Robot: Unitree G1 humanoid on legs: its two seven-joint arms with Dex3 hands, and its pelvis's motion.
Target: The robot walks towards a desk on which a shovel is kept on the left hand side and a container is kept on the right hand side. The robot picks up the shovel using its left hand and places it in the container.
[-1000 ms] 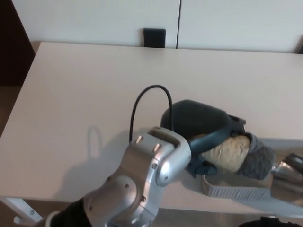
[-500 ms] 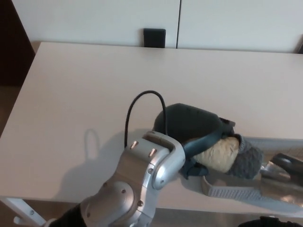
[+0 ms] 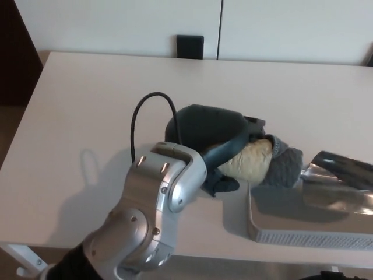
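My left hand (image 3: 233, 149) grips the shovel (image 3: 326, 175) by its handle, fingers wrapped around it, blade over the container (image 3: 309, 230) at the near right of the desk (image 3: 87, 99). Released now, the blade could catch the rim and tip out. I can read no writing anywhere.

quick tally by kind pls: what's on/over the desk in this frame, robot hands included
shovel: 1, held by the handle, scoop over the container
container: 1, at the desk's front right
robot hands: 2, the left robot hand, shut on the shovel; the right one is partly in view at the bottom edge
black block past the desk's far edge: 1
total: 5
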